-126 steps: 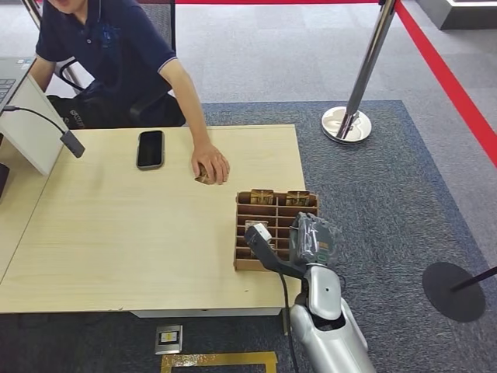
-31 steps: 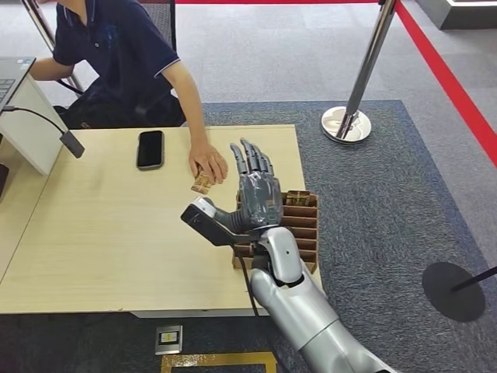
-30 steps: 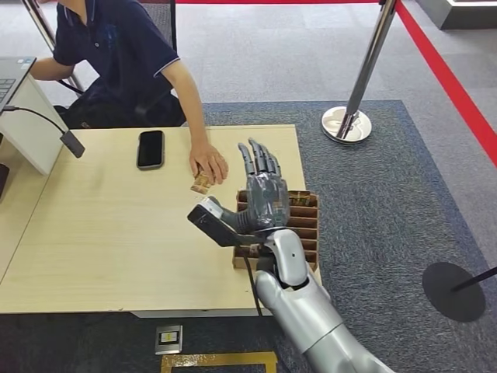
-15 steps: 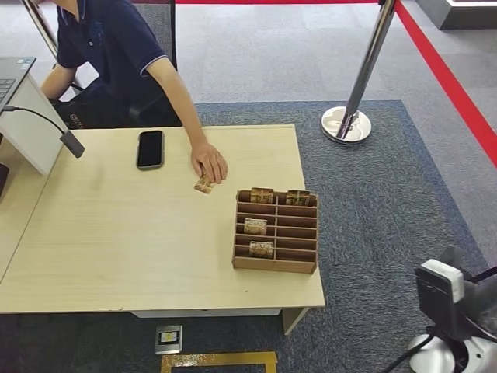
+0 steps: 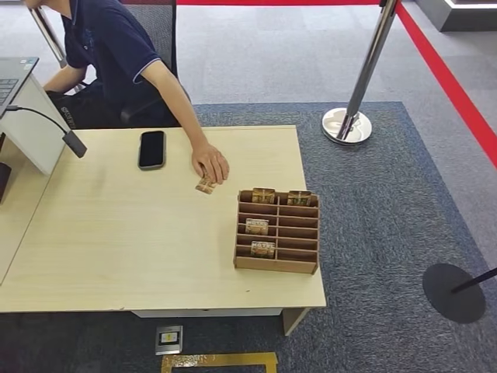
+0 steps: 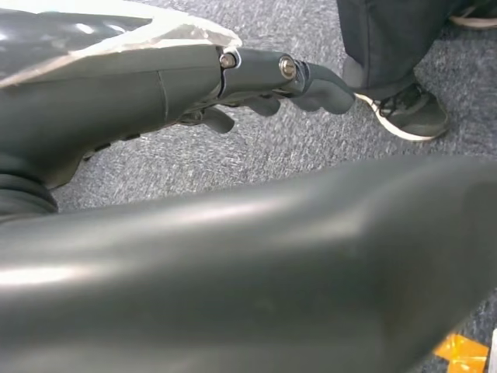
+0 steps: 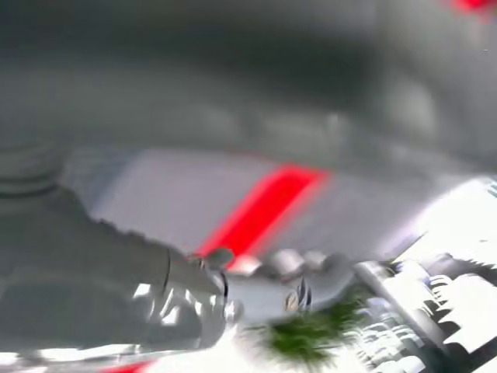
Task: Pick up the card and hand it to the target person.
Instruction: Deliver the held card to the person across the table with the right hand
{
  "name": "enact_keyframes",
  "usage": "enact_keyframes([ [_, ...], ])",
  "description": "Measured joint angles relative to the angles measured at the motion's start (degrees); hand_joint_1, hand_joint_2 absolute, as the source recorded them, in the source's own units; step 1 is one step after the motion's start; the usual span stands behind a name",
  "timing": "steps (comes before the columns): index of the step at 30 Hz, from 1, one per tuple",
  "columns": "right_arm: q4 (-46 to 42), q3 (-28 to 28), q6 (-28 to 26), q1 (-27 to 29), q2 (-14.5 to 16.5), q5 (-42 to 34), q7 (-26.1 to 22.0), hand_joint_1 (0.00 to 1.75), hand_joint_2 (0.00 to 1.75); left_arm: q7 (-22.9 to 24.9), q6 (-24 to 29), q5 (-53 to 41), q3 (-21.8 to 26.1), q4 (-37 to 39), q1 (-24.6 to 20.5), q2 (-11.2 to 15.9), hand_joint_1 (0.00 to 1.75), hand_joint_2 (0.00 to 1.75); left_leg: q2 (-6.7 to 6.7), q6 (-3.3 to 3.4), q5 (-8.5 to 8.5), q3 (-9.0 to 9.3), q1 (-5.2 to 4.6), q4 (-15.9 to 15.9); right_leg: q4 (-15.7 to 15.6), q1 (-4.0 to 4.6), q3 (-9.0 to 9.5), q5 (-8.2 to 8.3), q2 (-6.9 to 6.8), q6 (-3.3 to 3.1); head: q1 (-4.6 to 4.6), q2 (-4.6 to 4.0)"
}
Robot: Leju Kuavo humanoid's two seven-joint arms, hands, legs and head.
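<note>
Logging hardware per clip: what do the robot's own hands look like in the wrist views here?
Left wrist view: the left hand is dark grey, with a thick smooth thumb, a jointed finger bearing two silver screw heads and darker fingers beyond it. Right wrist view: heavily blurred; the right hand reads as grey with glossy highlights and a small metal fastener. No cables or markings can be made out.

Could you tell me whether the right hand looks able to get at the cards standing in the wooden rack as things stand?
Probably yes: the cards stand upright in the open-topped rack near the table's right edge, nothing over them. The right hand is blurred and away from the table.
</note>
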Motion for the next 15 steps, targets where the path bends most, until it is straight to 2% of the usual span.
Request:
enact_keyframes([
  [2, 10.5, -4.8, 0.0, -1.8, -2.2, 0.4, 2.6, 0.0, 0.0, 0.1, 0.0, -0.1, 0.0, 0.0, 0.0, 0.0, 0.0, 1.75, 0.01, 0.01, 0.0, 0.01, -0.02, 0.0, 0.0, -0.01, 0.0, 0.01, 0.0, 0.01, 0.02, 0.0],
  [6, 26.2, -9.8, 0.1, -3.6, -4.3, 7.5, 13.7, 0.0, 0.0, -0.1, 0.1, -0.4, 0.1, 0.0, 0.0, -0.1, 0.0, 1.75, 0.03, 0.01, 0.0, 0.03, -0.01, 0.0, 0.1, 0.02, -0.03, 0.0, 0.0, 0.0, 0.03, 0.0],
  [10, 37.4, -10.0, 0.9, -4.7, -5.1, 15.6, 26.1, 0.0, 0.0, -0.4, 0.1, -1.2, 0.1, 0.0, 0.0, -0.1, 0.0, 1.75, 0.05, -0.04, 0.03, 0.04, 0.02, 0.0, 0.1, 0.04, -0.05, -0.03, 0.0, -0.04, 0.03, 0.0],
  [12, 41.0, -9.4, 1.8, -4.9, -5.0, 18.6, 30.4, 0.0, 0.0, -0.7, 0.0, -1.4, 0.1, 0.0, 0.0, -0.1, 0.0, 1.75, 0.04, -0.06, 0.05, 0.03, 0.02, 0.0, 0.1, 0.04, -0.05, -0.03, 0.0, -0.05, 0.03, 0.0],
  [15, 44.8, -8.0, 4.4, -5.1, -4.9, 21.6, 34.4, 0.0, 0.0, -1.1, -0.2, -1.4, 0.0, 0.0, 0.0, -0.1, 0.0, 1.75, 0.05, -0.07, 0.05, 0.04, 0.01, 0.0, 0.2, 0.04, -0.05, -0.03, 0.0, -0.05, 0.04, 0.0],
])
